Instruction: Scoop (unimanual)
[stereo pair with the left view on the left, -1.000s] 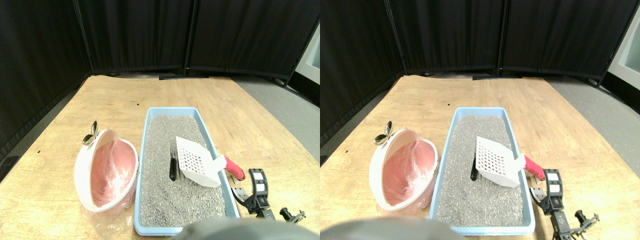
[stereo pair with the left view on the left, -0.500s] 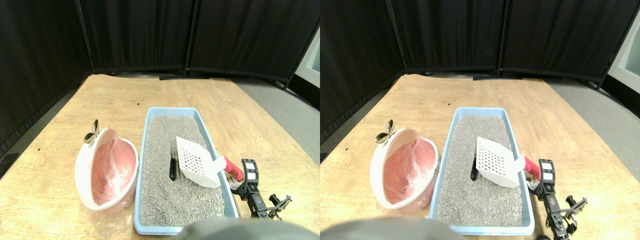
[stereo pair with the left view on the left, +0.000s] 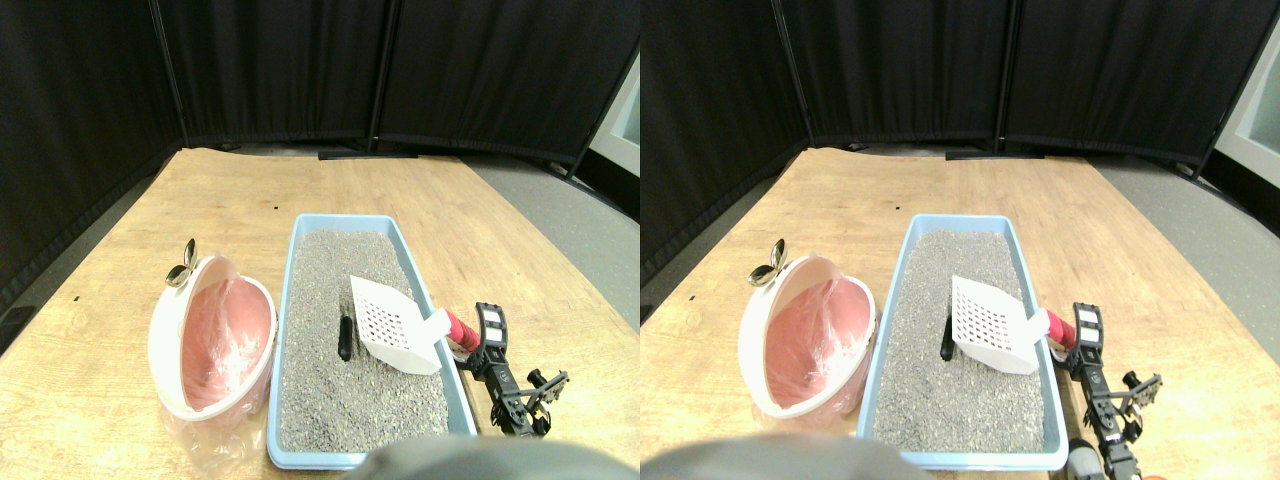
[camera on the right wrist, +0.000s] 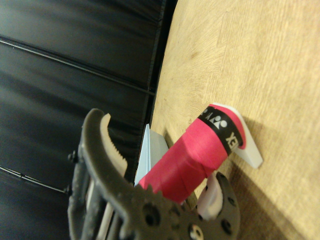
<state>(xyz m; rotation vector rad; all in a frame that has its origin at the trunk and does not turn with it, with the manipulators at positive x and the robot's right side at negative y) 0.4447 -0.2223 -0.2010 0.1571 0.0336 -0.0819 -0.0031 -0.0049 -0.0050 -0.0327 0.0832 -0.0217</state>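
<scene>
Litter is filling the blue tray (stereo pair with the left view on the left: 290, 300) on the wooden bench (stereo pair with the left view on the left: 230, 190) in the stereo pair, and we are seeing the white slotted scoop (stereo pair with the left view on the left: 392, 322) lying on it, its red-wrapped handle (stereo pair with the left view on the left: 460, 330) sticking out over the tray's right rim. A small dark lump (stereo pair with the left view on the left: 344, 338) is sitting just left of the scoop. The pink-lined bin (stereo pair with the left view on the left: 212, 338) is standing left of the tray. Our right claw (stereo pair with the left view on the left: 478, 338) is sitting right at the handle.

Wrist view — we are watching the claw (camera on the right wrist: 165, 192) standing open, one toothed jaw on each side of the handle (camera on the right wrist: 197, 155), not yet clamped.
</scene>
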